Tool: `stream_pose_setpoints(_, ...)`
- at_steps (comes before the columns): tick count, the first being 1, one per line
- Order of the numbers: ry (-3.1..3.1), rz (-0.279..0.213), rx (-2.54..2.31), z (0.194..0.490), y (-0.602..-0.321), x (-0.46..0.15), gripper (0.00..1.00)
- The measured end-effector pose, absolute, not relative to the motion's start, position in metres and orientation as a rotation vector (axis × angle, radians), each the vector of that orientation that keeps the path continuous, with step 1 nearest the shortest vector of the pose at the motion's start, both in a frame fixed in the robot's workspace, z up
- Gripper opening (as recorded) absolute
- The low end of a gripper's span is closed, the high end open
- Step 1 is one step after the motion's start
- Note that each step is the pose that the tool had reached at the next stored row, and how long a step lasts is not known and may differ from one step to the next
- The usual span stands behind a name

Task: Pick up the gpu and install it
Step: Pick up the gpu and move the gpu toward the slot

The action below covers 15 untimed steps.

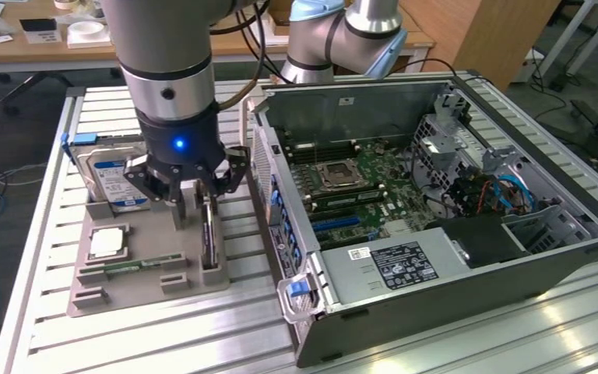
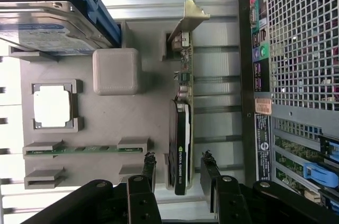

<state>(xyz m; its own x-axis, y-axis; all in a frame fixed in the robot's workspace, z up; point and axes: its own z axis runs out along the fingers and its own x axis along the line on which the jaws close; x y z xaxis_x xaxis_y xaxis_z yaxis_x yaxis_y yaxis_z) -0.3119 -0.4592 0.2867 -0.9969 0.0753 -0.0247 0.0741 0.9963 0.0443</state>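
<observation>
Wrist view has the gpu [image 2: 181,128] standing on edge in a slot of the grey holder [image 2: 106,123] beside the computer case [image 2: 302,49], letting the gripper [image 2: 178,158], jaws apart, straddle it without touching.

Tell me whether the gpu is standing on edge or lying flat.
On edge: the gpu stands in a slot of the gray holder, thin edge up.

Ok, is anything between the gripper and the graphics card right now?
Nothing visible. The open gripper has one finger on each side of the graphics card, which stands on edge in the gray holder.
</observation>
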Motion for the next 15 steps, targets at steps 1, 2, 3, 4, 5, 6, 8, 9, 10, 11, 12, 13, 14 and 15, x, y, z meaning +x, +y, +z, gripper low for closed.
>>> stream_pose_setpoints(1,3.112,0.067,0.116,0.286,-0.459,-0.312,0.47)
stream_pose_setpoints(2,3.112,0.067,0.117,0.285,-0.459,-0.312,0.47)
stream_pose_setpoints(3,3.112,0.067,0.117,0.284,-0.459,-0.311,0.47)
stream_pose_setpoints(4,3.112,0.067,0.117,0.284,-0.459,-0.311,0.47)
stream_pose_setpoints(5,3.112,0.068,0.117,0.283,-0.459,-0.310,0.47)
stream_pose_setpoints(6,3.112,0.068,0.117,0.283,-0.459,-0.310,0.47)
stream_pose_setpoints(8,3.112,0.068,0.117,0.280,-0.459,-0.310,0.47)
stream_pose_setpoints(9,3.112,0.067,0.117,0.278,-0.459,-0.310,0.47)
stream_pose_setpoints(10,3.112,0.068,0.116,0.276,-0.459,-0.310,0.47)
stream_pose_setpoints(11,3.112,0.068,0.116,0.274,-0.459,-0.310,0.47)
stream_pose_setpoints(12,3.112,0.067,0.116,0.273,-0.459,-0.309,0.47)
stream_pose_setpoints(13,3.112,0.068,0.116,0.271,-0.459,-0.309,0.47)
stream_pose_setpoints(14,3.112,0.067,0.116,0.270,-0.459,-0.309,0.47)
stream_pose_setpoints(15,3.112,0.067,0.116,0.269,-0.459,-0.308,0.47)
